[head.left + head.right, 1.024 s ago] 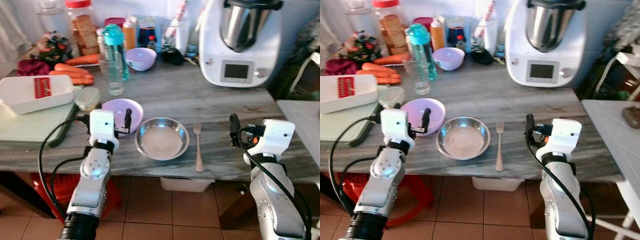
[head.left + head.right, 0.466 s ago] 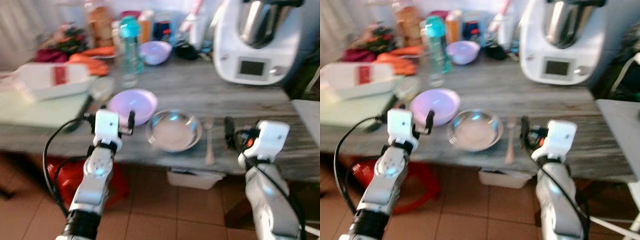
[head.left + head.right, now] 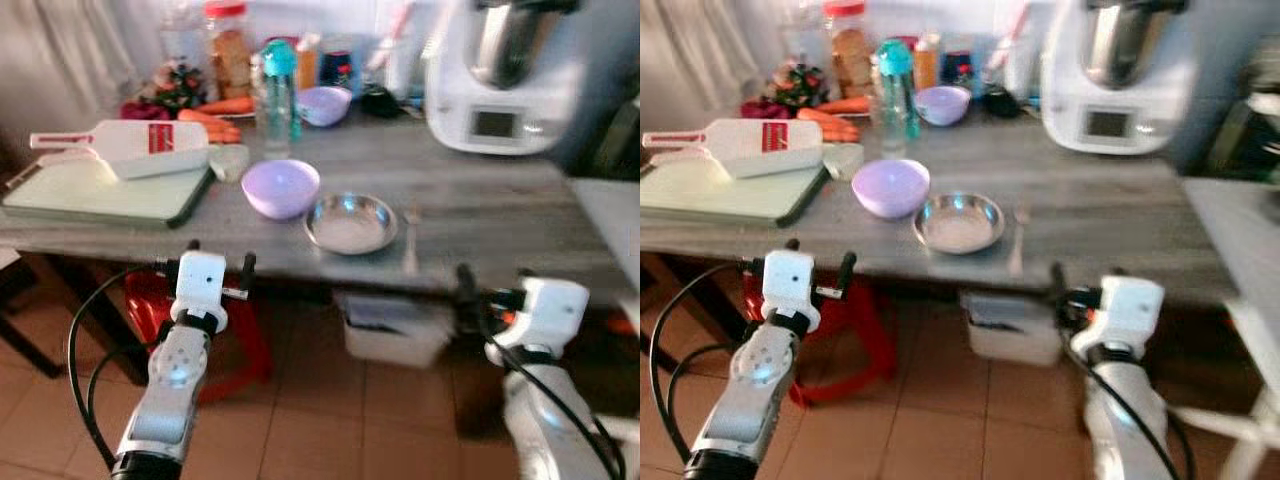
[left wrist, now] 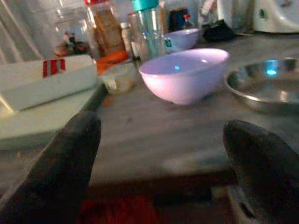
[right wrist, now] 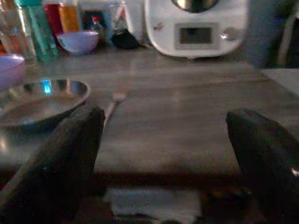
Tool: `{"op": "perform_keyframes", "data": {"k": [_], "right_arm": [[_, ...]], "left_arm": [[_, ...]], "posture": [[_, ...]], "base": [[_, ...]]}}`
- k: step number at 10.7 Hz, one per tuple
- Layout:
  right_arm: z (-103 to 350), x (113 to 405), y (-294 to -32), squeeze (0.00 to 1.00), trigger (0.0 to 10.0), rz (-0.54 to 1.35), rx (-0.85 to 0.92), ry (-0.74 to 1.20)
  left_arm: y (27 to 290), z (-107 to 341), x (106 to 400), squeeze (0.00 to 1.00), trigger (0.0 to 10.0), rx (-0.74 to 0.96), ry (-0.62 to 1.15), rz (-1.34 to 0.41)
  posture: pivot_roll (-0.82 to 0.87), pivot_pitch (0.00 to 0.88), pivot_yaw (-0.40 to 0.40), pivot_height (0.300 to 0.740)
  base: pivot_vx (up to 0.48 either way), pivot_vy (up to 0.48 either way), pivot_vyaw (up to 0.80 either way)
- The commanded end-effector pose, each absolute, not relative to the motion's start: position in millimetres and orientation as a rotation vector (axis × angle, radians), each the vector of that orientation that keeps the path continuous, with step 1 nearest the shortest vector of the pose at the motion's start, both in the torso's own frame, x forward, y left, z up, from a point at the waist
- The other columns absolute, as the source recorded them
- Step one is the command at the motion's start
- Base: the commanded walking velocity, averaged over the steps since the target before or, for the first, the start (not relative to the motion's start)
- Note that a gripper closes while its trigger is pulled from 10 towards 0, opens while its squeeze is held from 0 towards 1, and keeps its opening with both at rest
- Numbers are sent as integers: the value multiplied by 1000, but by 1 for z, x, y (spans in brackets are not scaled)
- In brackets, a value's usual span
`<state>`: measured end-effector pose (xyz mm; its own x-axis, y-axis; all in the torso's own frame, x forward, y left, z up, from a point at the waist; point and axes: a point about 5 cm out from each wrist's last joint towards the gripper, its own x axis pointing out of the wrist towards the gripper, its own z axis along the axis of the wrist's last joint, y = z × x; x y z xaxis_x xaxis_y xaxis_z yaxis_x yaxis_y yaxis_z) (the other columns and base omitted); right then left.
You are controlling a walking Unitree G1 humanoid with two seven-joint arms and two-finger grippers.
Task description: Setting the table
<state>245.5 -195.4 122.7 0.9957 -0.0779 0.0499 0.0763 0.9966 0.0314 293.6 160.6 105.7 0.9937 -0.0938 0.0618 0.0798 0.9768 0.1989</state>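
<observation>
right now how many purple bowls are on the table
2. One purple bowl sits near the front edge, left of the steel dish. The second purple bowl is at the back among the bottles; clutter there could hide more.

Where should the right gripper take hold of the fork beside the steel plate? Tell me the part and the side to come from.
Probably the handle of the fork, from above. It lies flat on the table, right of the steel plate, tines away from the robot, handle end nearest the edge. The open right gripper is above table height.
</observation>
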Motion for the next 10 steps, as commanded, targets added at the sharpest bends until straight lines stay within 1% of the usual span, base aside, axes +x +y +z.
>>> {"op": "perform_keyframes", "data": {"k": [1, 5, 7, 8, 10], "right_arm": [[127, 247, -192, 0, 10000, -62, 32, -71], [125, 240, -189, 0, 10000, -73, 43, -68], [126, 241, -189, 0, 10000, -78, 44, -73], [130, 245, -190, 0, 10000, -89, 41, -91], [131, 248, -188, 0, 10000, -77, 47, -91]], "left_arm": [[163, 109, 293, 0, 10000, 211, -84, -81], [155, 111, 286, 0, 10000, 199, -90, -113], [153, 117, 286, 0, 10000, 185, -123, -151], [153, 123, 287, 0, 10000, 175, -140, -146], [149, 121, 284, 0, 10000, 154, -132, -152]], "posture": [[0, 0, 16, 740], [2, 0, 16, 740], [4, 0, 18, 740], [6, 0, 6, 740], [10, 0, 1, 740]], "base": [[-326, 0, 0], [-306, 0, 0], [0, 0, 0], [0, 0, 0], [0, 0, 0]]}}
